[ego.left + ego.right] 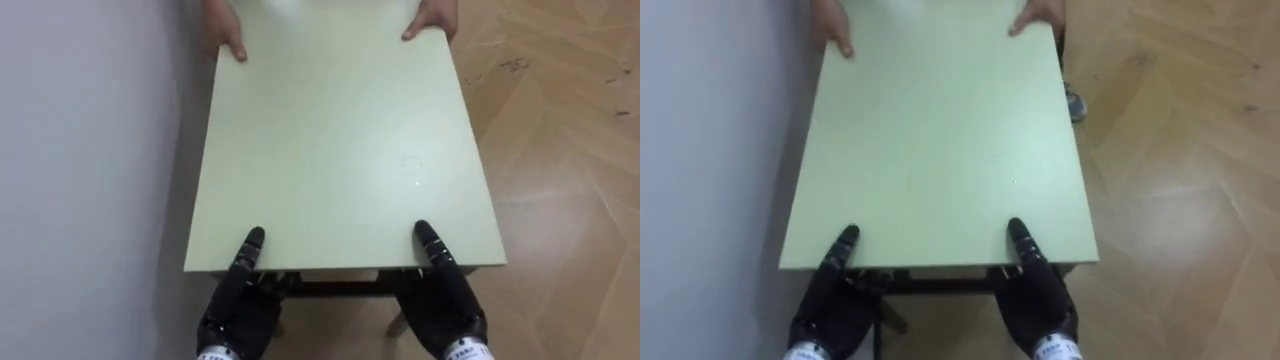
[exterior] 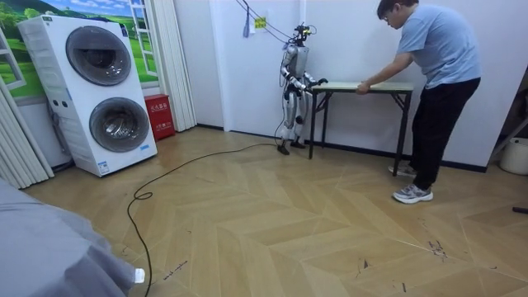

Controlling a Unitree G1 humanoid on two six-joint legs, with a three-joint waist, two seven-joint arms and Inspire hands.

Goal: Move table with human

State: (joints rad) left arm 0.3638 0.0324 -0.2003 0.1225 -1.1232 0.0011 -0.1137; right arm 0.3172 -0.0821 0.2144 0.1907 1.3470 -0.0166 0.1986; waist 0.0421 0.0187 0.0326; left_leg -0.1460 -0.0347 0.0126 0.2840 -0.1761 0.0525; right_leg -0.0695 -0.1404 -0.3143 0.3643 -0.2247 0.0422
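A herringbone wood floor runs across the room to a white wall. At the room view's left a stacked washer and dryer stand in front of a landscape mural, with a pale curtain hanging beside them.

A person in a blue shirt and dark trousers stands at the room view's right and bends forward over one short end of the table. The table has a pale green rectangular top on dark metal legs. It stands on the floor with its long left edge close along the wall. The robot stands upright at the opposite short end, facing the person along the length of the tabletop.

The robot's left hand is at the near left corner of the tabletop. Its thumb lies straight on top, just inside the near edge, and the rest of the hand sits below that edge. How far it is closed on the table cannot be told. The robot's right hand is at the near right corner in the same way, thumb on top and palm under the edge, and its grip cannot be told either.

The person's two hands rest on the far left and far right corners, thumbs on top of the tabletop.

A small red box sits on the floor against the wall beside the washer.
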